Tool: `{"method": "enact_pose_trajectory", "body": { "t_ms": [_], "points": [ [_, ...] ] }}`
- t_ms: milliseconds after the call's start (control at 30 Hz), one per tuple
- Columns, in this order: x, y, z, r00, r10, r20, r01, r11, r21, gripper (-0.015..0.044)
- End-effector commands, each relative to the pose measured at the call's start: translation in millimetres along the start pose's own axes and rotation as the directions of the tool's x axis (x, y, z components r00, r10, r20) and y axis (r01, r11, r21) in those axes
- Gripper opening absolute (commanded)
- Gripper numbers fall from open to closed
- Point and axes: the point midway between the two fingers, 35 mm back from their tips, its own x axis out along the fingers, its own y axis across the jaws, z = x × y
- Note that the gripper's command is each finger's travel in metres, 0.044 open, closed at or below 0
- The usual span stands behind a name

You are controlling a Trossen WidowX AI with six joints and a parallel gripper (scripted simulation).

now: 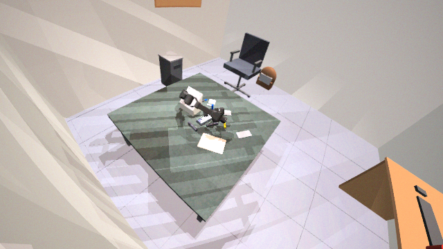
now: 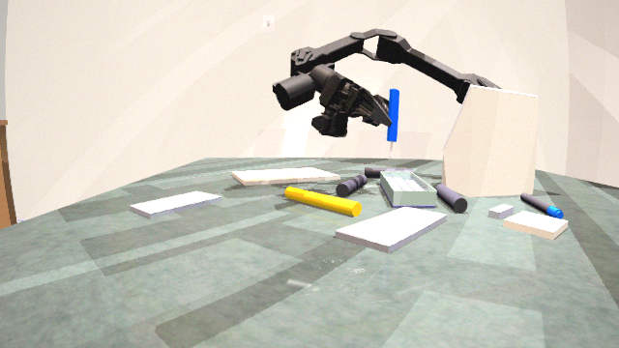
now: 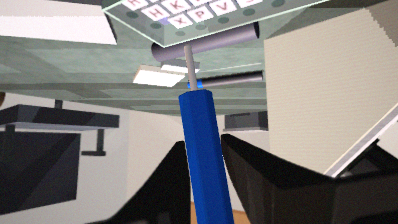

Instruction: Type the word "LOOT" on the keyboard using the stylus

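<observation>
Gripper (image 2: 382, 113): clamped on the blue stylus (image 2: 393, 114) — upright, tip down.
Stylus tip: above the keyboard (image 2: 406, 188), apart.
Keyboard: mid-desk (image 2: 145, 271) — beside the white base block (image 2: 493, 145).

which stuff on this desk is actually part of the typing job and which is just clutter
Part of the job:
- blue stylus, clamped in the gripper
- keyboard

Just lying about:
- yellow cylinder
- grey cylinders
- white slabs
- blue-tipped pen
- beige block

Arm outstretched, claw (image 2: 385, 112) clamped on stylus (image 2: 393, 115).
</observation>
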Motion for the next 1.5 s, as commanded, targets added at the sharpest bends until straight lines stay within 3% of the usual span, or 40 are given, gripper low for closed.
{"method": "enact_pose_trajectory", "body": {
  "t_ms": [0,167,733,833,1467],
  "points": [
    [9.9,8.9,-2.4,0.998,-0.061,-0.009,0.062,0.997,0.053,0.0000],
    [18.7,18.5,-6.5,0.993,-0.117,-0.013,0.118,0.988,0.102,0.0000],
    [36.2,12.1,22.7,0.993,-0.119,-0.013,0.120,0.987,0.103,0.0000],
    [36.1,13.1,24.7,0.993,-0.119,-0.013,0.119,0.988,0.103,0.0079],
    [37.7,13.4,29.1,0.993,-0.118,-0.012,0.119,0.988,0.103,0.0081]
  ]
}}
